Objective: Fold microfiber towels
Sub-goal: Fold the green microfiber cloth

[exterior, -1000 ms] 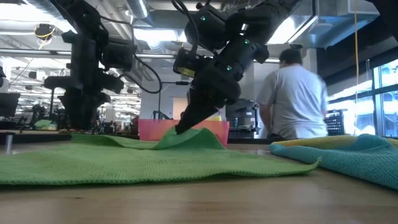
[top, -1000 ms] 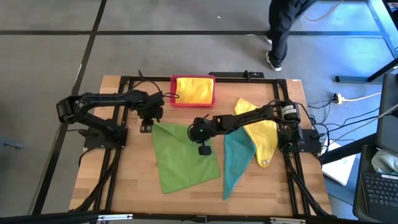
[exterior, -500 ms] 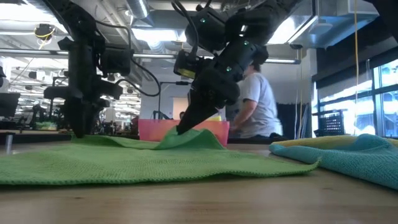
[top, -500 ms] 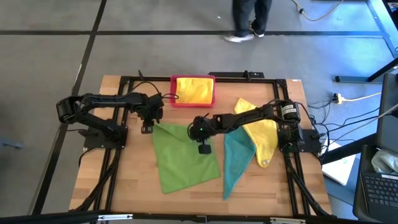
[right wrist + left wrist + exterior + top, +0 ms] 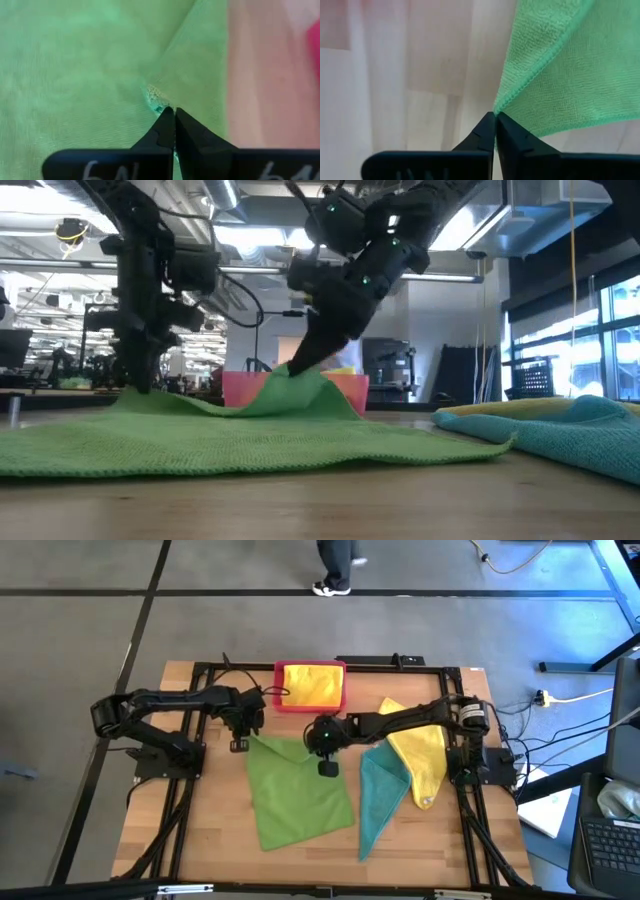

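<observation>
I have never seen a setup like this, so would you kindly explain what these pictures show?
Two dark robot arms work at a wooden table. One picture looks straight down, one looks level across the tabletop, and two come from cameras on the wrists. A bright green towel lies spread out, a teal towel and a yellow towel beside it, and another yellow cloth in the pink tray. The left claw pinches one green corner; the right claw pinches another, lifting it slightly.

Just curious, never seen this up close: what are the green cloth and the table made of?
Green towel: looks like soft microfiber, with a fuzzy looped nap and stitched edge. Table: apparently pale wood, showing plank seams and grain under a smooth finish.
</observation>
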You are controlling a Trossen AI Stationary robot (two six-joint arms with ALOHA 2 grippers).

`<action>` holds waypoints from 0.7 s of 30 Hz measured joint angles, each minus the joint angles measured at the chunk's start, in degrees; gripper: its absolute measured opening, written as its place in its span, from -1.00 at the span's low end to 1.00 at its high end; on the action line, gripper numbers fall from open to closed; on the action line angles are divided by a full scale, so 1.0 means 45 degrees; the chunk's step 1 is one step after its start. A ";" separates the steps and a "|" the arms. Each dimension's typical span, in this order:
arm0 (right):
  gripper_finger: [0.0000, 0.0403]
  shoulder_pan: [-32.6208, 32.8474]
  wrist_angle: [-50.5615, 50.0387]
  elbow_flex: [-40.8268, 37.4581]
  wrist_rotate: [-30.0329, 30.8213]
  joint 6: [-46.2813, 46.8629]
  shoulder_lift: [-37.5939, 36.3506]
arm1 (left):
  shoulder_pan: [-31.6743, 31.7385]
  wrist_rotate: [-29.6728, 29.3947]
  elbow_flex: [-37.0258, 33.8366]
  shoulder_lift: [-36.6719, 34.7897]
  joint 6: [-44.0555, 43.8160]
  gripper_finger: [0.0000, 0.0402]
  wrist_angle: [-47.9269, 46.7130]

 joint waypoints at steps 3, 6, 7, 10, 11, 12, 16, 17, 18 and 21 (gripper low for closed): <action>-0.97 -0.0211 -0.0181 0.0005 -0.0003 0.0005 -0.0386 | 0.0000 -0.0127 0.0555 -0.0005 -0.0103 -0.99 -0.0559; -0.97 -0.0363 -0.0728 0.0010 -0.0054 -0.0042 -0.0749 | -0.0037 -0.0300 0.1116 -0.0005 -0.0396 -1.00 -0.1483; -0.97 -0.0413 -0.1042 0.0010 -0.0175 -0.0170 -0.0847 | -0.0071 -0.0335 0.1324 -0.0005 -0.0619 -1.00 -0.1803; -0.97 -0.0496 -0.2189 0.0010 -0.0844 -0.0783 -0.1045 | -0.0220 -0.0378 0.1886 -0.0005 -0.1519 -1.00 -0.2922; -0.97 -0.0500 -0.2587 0.0000 -0.1136 -0.0932 -0.1106 | -0.0321 -0.0377 0.2087 -0.0005 -0.1844 -1.00 -0.3330; -0.97 -0.0501 -0.2824 0.0004 -0.1425 -0.0981 -0.1189 | -0.0486 -0.0373 0.2282 -0.0005 -0.2143 -1.00 -0.3723; -0.98 -0.0487 -0.3921 0.0015 -0.2588 -0.0986 -0.1513 | -0.1376 0.0168 0.2868 -0.0082 -0.3431 -1.00 -0.4950; -0.98 -0.0476 -0.4162 0.0015 -0.2816 -0.0980 -0.1558 | -0.1658 0.0385 0.2945 -0.0186 -0.3890 -1.00 -0.5059; -0.98 -0.0451 -0.4303 0.0015 -0.3087 -0.0959 -0.1622 | -0.2001 0.0582 0.3052 -0.0235 -0.4381 -1.00 -0.5107; -0.97 -0.0327 -0.4572 0.0010 -0.3746 -0.0757 -0.1770 | -0.3196 0.0917 0.3206 -0.0323 -0.5891 -1.00 -0.5123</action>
